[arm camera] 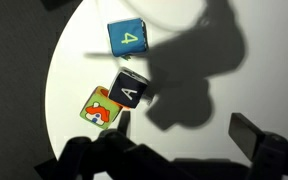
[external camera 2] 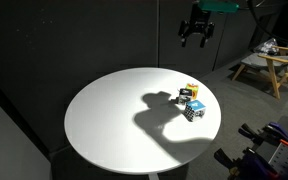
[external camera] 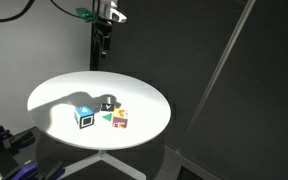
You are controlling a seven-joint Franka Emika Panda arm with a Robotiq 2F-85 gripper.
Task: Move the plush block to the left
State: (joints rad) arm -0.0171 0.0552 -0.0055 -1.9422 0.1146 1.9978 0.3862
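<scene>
The plush block [external camera: 85, 117], with a bright blue top and white sides with dark marks, sits on the round white table [external camera: 54, 95] beside two other blocks. It also shows in an exterior view [external camera 2: 194, 109] and in the wrist view [arm camera: 127, 38], where its blue face bears a "4". My gripper [external camera: 103, 42] hangs high above the table's far edge, open and empty. It shows the same way in an exterior view [external camera 2: 196, 38]. In the wrist view its fingers [arm camera: 184, 128] are spread wide, well clear of the blocks.
A small black-and-white block marked "A" [arm camera: 129, 91] and a red-yellow block with green [arm camera: 102, 108] lie close to the plush block. They show in an exterior view as well [external camera: 108, 103] [external camera: 120, 119]. Dark curtains surround the table. A wooden armchair [external camera 2: 269, 62] stands behind.
</scene>
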